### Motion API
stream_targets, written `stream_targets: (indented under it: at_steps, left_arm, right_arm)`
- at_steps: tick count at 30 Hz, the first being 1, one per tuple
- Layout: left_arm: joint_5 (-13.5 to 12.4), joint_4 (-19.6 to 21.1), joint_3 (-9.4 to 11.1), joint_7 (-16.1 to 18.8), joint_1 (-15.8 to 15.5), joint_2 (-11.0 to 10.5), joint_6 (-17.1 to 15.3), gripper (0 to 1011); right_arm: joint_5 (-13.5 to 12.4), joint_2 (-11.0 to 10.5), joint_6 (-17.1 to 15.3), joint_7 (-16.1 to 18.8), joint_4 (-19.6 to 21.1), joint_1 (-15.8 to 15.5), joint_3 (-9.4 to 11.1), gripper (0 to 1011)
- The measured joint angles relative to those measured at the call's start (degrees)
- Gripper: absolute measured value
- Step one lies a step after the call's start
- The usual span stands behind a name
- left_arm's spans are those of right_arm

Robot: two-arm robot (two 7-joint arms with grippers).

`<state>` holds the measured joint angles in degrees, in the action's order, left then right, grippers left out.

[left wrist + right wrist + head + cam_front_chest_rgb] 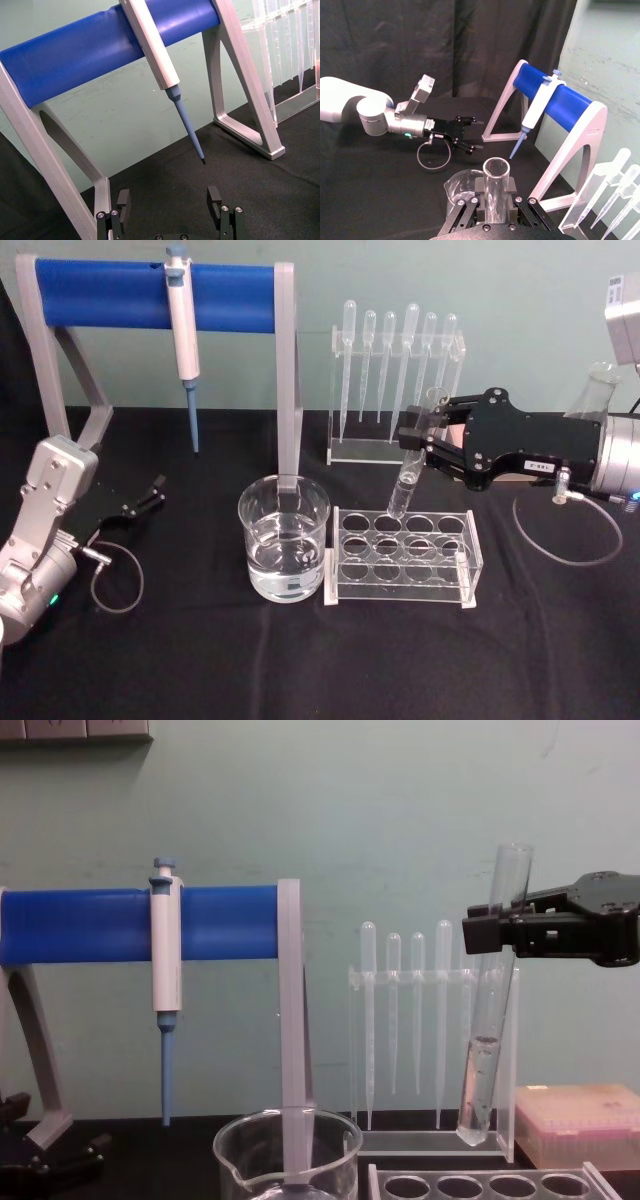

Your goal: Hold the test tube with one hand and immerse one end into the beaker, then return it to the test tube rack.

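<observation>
Closest, at lower centre of the head view: beaker (284, 540), upright on the black table (300, 680), part-filled with clear liquid. Just beside it, toward the right of the frame, clear test tube rack (400, 585), every visible hole vacant.

Above the rack's back row, test tube (403, 490), tilted, open rim leaning up and toward the right of the frame, rounded end low. Seen from the chest camera: tube (487, 1020) with its lower end hanging just clear above the rack (490, 1185), not in any hole, a little clear liquid inside near the bottom.

Clamped around the tube's upper half: right gripper (412, 445), reaching in from the right edge, one finger on either side of the glass (496, 210).

At lower left of the head view, low over the table and well apart from beaker and rack: left gripper (155, 490), jaws spread wide, nothing between them.

Along the back, upper left: white-and-blue pipettor (182, 330) hanging on a blue-barred stand (100, 295). Upper centre: row of thin pipettes (395, 360) in a clear holder.
</observation>
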<state>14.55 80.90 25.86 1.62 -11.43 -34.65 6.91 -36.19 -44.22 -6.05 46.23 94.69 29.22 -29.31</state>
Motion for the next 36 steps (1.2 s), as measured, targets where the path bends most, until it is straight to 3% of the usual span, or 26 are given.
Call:
stream_targets:
  at_steps: [36]
  left_arm:
    - [0.0,0.0,0.0,0.0,0.0,0.0,0.0,1000]
  right_arm:
    - [0.1,0.0,0.2,-0.1,0.0,-0.1,0.1,238]
